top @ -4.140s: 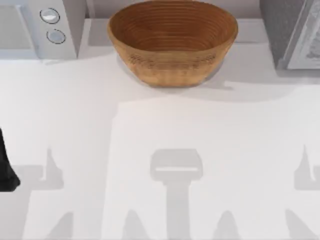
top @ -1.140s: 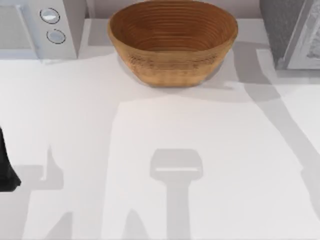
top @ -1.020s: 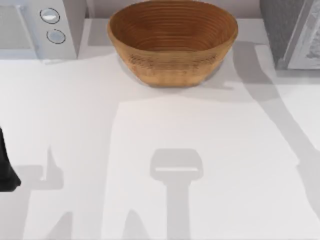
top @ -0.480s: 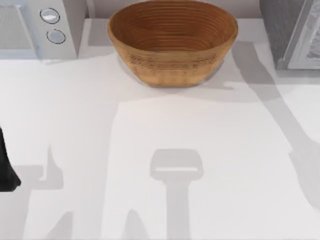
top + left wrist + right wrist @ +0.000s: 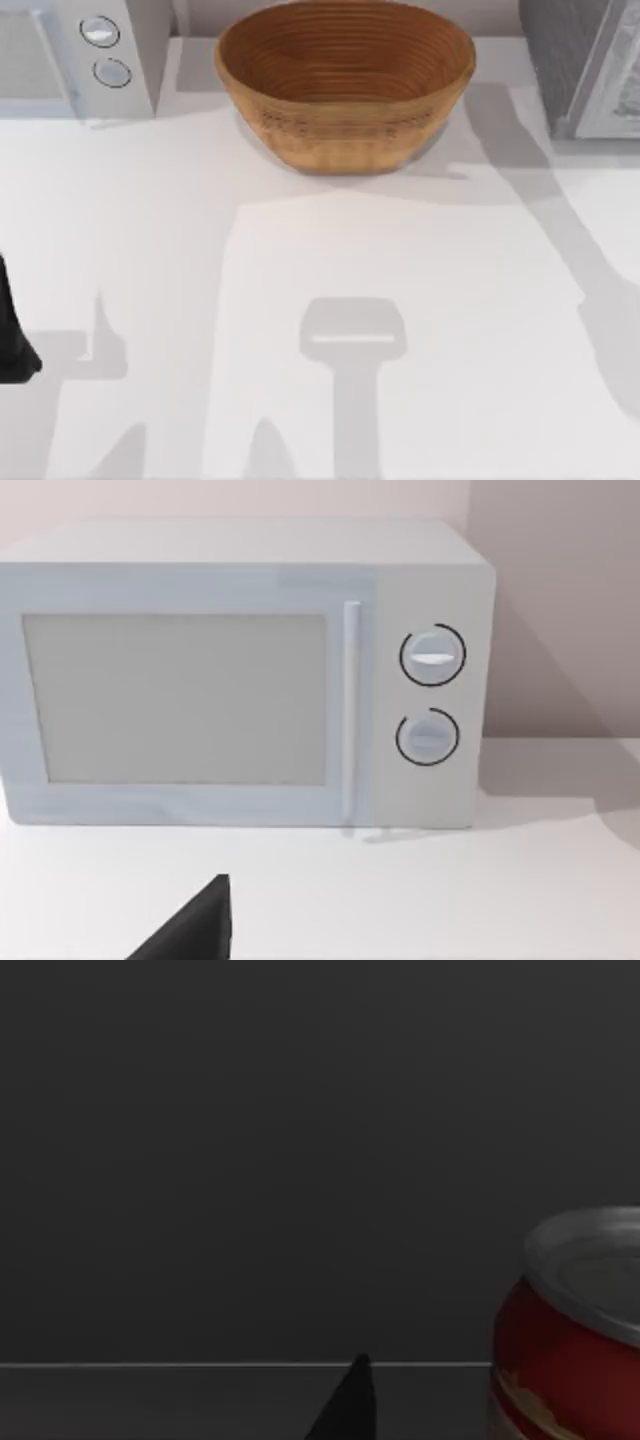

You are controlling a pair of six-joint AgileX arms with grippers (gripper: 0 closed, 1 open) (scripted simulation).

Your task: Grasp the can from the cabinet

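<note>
Red can (image 5: 575,1360) with silver lid, brown ribbed woven bowl (image 5: 345,80), pale grey microwave (image 5: 240,675), white table (image 5: 300,280)

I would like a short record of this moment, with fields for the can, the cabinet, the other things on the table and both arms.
can: red body, silver lid, upright inside a dark cabinet, seen in the right wrist view
cabinet: grey, at the table's far right corner
right gripper: a dark fingertip shows beside the can, not touching it
left arm: parked at the table's left edge, facing the microwave
microwave: white, door shut, two dials, far left corner
basket: brown woven bowl, far middle of the table
task state: can not yet grasped
</note>
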